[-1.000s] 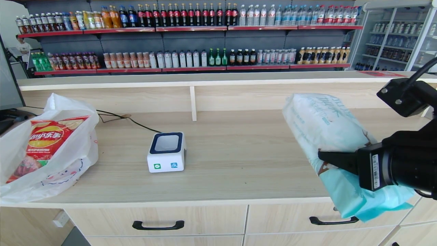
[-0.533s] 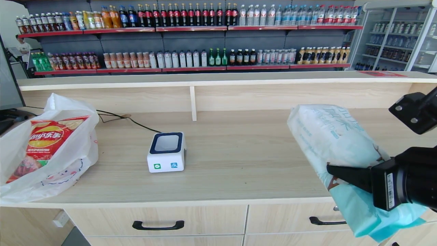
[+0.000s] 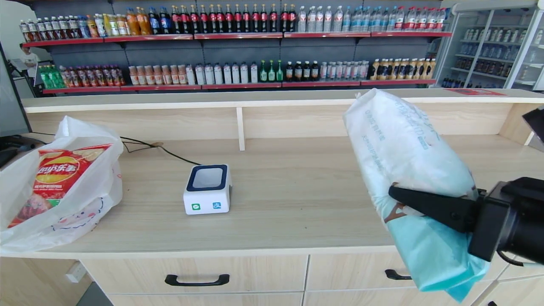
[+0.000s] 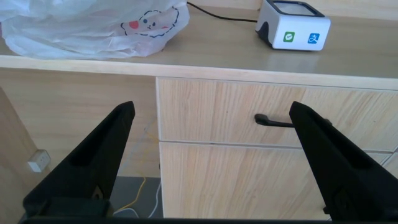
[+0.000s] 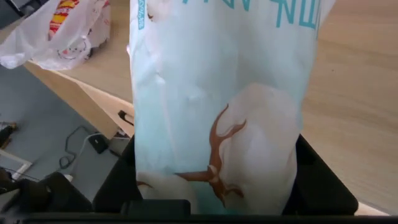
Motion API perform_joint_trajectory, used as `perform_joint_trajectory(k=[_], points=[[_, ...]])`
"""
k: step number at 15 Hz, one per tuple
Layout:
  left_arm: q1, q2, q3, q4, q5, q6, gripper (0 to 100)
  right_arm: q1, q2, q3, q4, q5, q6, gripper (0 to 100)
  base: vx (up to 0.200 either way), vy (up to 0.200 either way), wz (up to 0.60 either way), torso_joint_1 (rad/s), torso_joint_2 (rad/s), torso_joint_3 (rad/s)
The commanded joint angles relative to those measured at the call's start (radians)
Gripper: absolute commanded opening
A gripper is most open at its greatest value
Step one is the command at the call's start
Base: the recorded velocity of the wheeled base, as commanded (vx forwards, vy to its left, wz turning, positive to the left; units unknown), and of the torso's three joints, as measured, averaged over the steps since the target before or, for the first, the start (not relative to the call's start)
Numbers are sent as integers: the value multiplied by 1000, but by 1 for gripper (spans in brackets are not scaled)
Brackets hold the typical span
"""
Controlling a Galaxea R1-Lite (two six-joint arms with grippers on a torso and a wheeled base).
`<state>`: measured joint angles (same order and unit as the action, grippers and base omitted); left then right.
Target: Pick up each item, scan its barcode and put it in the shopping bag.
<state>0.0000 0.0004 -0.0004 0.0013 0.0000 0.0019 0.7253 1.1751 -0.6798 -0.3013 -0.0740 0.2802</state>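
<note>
At the worktop's left edge lies the shopping bag (image 3: 91, 199) with a chip packet (image 3: 55, 174) inside, so one item looks done. The left gripper (image 4: 211, 109) hangs wide open and empty before the drawers (image 4: 205, 168). The scanner (image 3: 208, 189) sits mid-worktop. Over the right front edge, the right gripper (image 3: 397, 196) clamps a pale blue soft pack (image 3: 399, 144), apparently yet to be scanned and bagged.

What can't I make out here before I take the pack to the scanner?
Barcode on the blue pack: not found on the faces in the head and right wrist views; its far side is turned away.
Right hand, far finger: head view, behind the pack.
Shopping bag below the chips: head view, cloudy film hides it.
</note>
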Motion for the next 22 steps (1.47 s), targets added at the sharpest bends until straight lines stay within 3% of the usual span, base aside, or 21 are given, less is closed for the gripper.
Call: perform_joint_trajectory(k=[1, 4, 8, 13, 17, 21, 22], points=[[0, 0, -1, -1, 0, 0, 100, 0, 98, 144, -217, 73, 152, 0, 0, 0, 0, 0, 0, 0], [0, 0, 0, -1, 0, 0, 100, 13, 133, 201, -360, 203, 475, 0, 0, 0, 0, 0, 0, 0], [0, 0, 0, 0, 0, 0, 100, 26, 130, 111, -394, 278, 875, 0, 0, 0, 0, 0, 0, 0], [0, 0, 0, 0, 0, 0, 100, 19, 117, 109, -369, 461, 1148, 0, 0, 0, 0, 0, 0, 0], [0, 0, -1, 0, 0, 0, 100, -43, 107, 95, -351, 582, 1343, 0, 0, 0, 0, 0, 0, 0], [0, 0, 0, -1, 0, 1, 100, -311, 9, 95, -358, 1071, 1663, 0, 0, 0, 0, 0, 0, 0], [0, 0, 0, 0, 0, 1, 100, -351, 1, 94, -363, 1152, 1722, 0, 0, 0, 0, 0, 0, 0]])
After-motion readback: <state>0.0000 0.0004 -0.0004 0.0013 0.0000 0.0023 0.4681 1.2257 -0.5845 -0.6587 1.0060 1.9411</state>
